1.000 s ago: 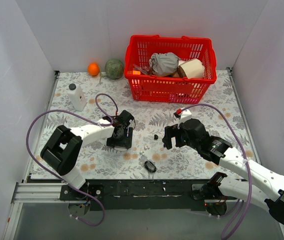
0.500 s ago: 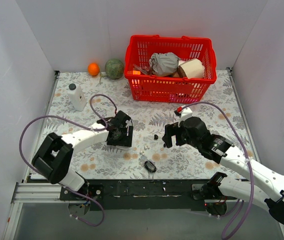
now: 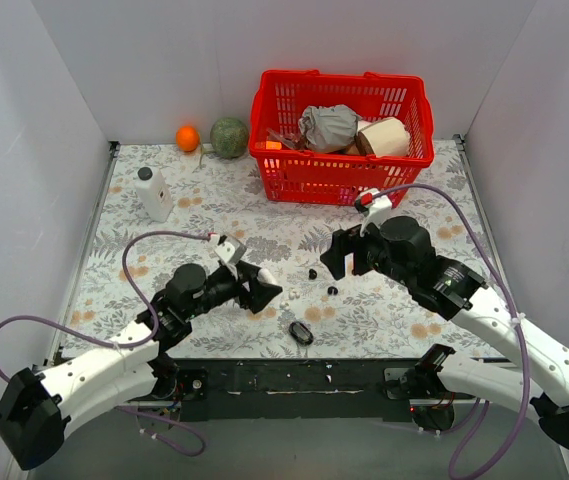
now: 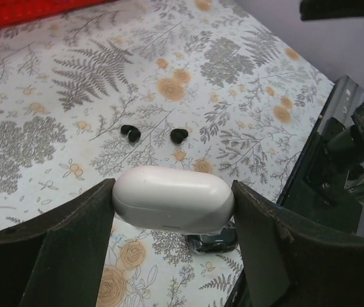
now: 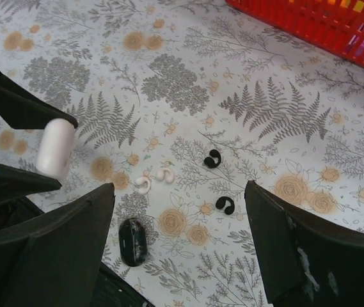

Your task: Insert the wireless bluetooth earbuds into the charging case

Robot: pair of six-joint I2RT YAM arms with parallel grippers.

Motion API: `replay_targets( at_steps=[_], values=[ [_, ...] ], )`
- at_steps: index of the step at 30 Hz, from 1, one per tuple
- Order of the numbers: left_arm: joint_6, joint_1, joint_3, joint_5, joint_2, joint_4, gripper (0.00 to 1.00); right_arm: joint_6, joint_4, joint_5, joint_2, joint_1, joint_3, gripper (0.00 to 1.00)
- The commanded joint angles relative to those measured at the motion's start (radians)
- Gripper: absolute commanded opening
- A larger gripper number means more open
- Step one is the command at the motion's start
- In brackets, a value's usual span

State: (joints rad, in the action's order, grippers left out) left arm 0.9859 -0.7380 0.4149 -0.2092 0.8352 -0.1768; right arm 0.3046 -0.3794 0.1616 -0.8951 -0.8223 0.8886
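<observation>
Top view, far left: bottle [image 3: 152, 193] upright at 10 o'clock on the table [image 3: 114, 230], out of play. Left gripper [image 3: 262, 287] is raised near centre, jaws part-closed across the long ends of the case [image 4: 173, 199]. The grip looks square and the case is clear of the table. A seam line shows on the case, and the lid looks shut. Buds [image 3: 313, 273] lie loose on the table at 3 o'clock of the case, near it but not touching it or each other. The nearer bud [image 3: 332, 291] sits at about 3 o'clock. Black oval [image 3: 301, 332] lies at 5 o'clock of the case, by the table's near edge. Two white bits [image 5: 143, 184] lie between it and the buds, too small to name. Right gripper [image 5: 178, 188] hangs over the buds, jaws spread wide, nothing between them. Basket [image 3: 339, 175] at 1 o'clock, well apart. Judgement: the step in hand is bringing the right gripper to the case to open its lid, as nothing seats until the lid is up. To do it well, the right gripper should centre on the lid's edge and close softly, since a small rounded thing will likely squirt sideways. It should also steer clear of the white bits. The left gripper should hold the case level, opening upward.
</observation>
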Motion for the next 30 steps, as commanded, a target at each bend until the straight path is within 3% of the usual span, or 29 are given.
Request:
replay_targets(
  at_steps=[1,9,15,30],
  values=[
    [-0.197,-0.015,-0.113,-0.105,-0.108,-0.334,0.0,-0.042,-0.007,-0.117,-0.01,-0.003,0.09,0.9],
    [-0.404,-0.066,-0.114,-0.055,-0.061,-0.385,0.0,-0.021,-0.047,-0.3,-0.119,-0.003,0.164,0.91],
    [-0.535,-0.132,-0.094,0.017,-0.051,-0.323,0.0,0.022,0.054,-0.369,-0.142,-0.005,0.156,0.98],
    [-0.513,-0.152,-0.114,0.048,-0.058,-0.328,0.0,0.033,0.06,-0.332,-0.301,-0.12,0.225,0.96]
  ],
)
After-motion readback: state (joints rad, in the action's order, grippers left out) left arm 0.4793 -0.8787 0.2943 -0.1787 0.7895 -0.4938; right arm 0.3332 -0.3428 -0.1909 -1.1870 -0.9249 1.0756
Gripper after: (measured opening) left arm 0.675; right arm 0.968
